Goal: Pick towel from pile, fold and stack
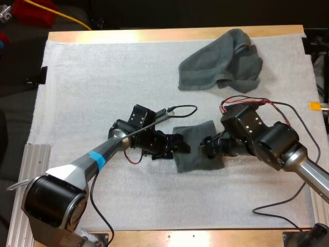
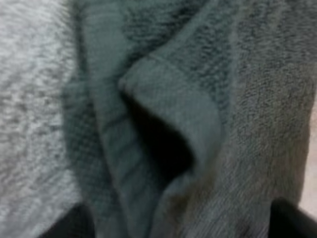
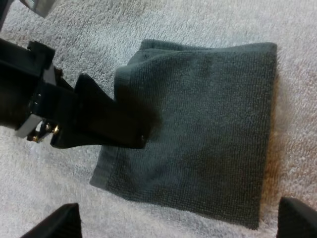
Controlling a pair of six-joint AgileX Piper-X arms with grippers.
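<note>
While the crumpled towel [image 1: 221, 67] lies apart, right gripper [image 1: 207, 144], spread wide, sits beside the folded towel [image 1: 195, 152]; left gripper [image 1: 181, 146], spread too, seemingly straddles its raised edge.

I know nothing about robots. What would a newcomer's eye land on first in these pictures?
Two black arms meet in the middle of the white mat over a small folded towel. The left gripper is at the towel's left edge and the right gripper at its right edge, both open. Farther back, toward the mat's far right, a crumpled towel of the same grey-green lies in a loose heap.
</note>
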